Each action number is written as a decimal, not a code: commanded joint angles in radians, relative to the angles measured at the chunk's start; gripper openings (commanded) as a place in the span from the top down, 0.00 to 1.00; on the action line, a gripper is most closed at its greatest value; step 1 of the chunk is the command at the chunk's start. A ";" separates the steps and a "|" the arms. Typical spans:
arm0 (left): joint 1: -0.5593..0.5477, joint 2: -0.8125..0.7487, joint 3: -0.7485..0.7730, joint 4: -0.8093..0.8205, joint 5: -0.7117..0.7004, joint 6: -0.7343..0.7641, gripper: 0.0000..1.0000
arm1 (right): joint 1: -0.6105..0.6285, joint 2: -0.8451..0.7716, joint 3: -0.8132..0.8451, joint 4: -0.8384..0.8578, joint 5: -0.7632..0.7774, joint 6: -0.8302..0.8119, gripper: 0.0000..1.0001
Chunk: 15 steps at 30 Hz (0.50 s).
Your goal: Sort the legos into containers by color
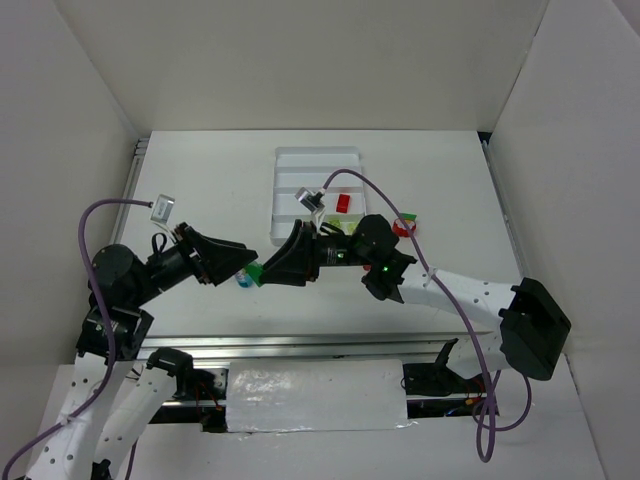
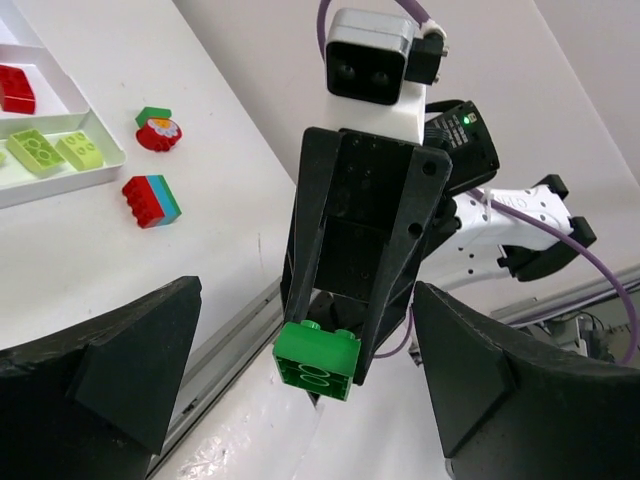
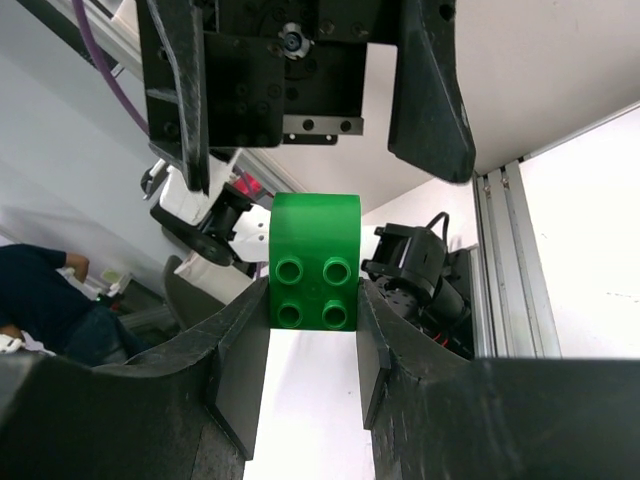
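My right gripper (image 3: 312,300) is shut on a dark green lego (image 3: 314,262), studs facing its camera. It holds the lego above the table's front middle (image 1: 257,272). My left gripper (image 1: 244,262) faces it with both fingers (image 2: 110,370) spread wide on either side of the green lego (image 2: 318,362), touching nothing. The white tray of containers (image 1: 290,160) lies at the back middle. A red lego (image 2: 15,88) sits in one compartment and two yellow-green legos (image 2: 35,150) in the nearest one.
A red flower-shaped piece with a green top (image 2: 157,130) and a stacked red and teal brick (image 2: 152,200) lie on the table beside the tray's near corner. A teal piece (image 1: 243,284) shows just below the meeting grippers. White walls enclose the table.
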 commanded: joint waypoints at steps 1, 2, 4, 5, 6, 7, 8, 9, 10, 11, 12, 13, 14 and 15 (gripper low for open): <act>0.003 0.003 0.057 -0.014 -0.055 0.039 0.00 | 0.007 -0.039 -0.009 -0.014 0.008 -0.044 1.00; 0.003 0.003 0.066 -0.025 -0.070 0.044 0.00 | 0.007 -0.037 -0.009 -0.017 0.009 -0.047 1.00; 0.003 0.009 0.073 -0.045 -0.116 0.059 0.00 | 0.008 -0.034 -0.008 -0.032 0.011 -0.053 1.00; 0.003 0.011 0.081 -0.063 -0.127 0.063 0.01 | 0.005 -0.031 -0.006 -0.041 0.017 -0.058 1.00; 0.003 0.026 0.092 -0.087 -0.143 0.074 0.00 | 0.004 -0.033 -0.003 -0.057 0.026 -0.063 1.00; 0.003 0.037 0.106 -0.123 -0.209 0.105 0.00 | 0.002 -0.033 0.007 -0.114 0.043 -0.084 1.00; 0.003 0.049 0.145 -0.213 -0.252 0.122 0.00 | -0.006 -0.034 0.017 -0.158 0.064 -0.104 1.00; 0.003 0.073 0.170 -0.267 -0.306 0.138 0.01 | -0.012 -0.034 0.027 -0.202 0.115 -0.119 1.00; 0.003 0.086 0.194 -0.319 -0.426 0.164 0.00 | -0.022 -0.030 0.049 -0.291 0.141 -0.150 1.00; 0.003 0.107 0.239 -0.409 -0.487 0.175 0.01 | -0.047 -0.023 0.061 -0.332 0.166 -0.162 1.00; 0.003 0.118 0.259 -0.451 -0.542 0.188 0.01 | -0.065 -0.019 0.090 -0.378 0.219 -0.176 1.00; 0.003 0.126 0.276 -0.489 -0.640 0.209 0.00 | -0.084 0.002 0.112 -0.478 0.254 -0.196 1.00; 0.003 0.138 0.299 -0.547 -0.704 0.221 0.00 | -0.123 0.021 0.139 -0.539 0.294 -0.210 1.00; 0.003 0.144 0.305 -0.568 -0.749 0.235 0.00 | -0.148 0.039 0.173 -0.605 0.334 -0.227 1.00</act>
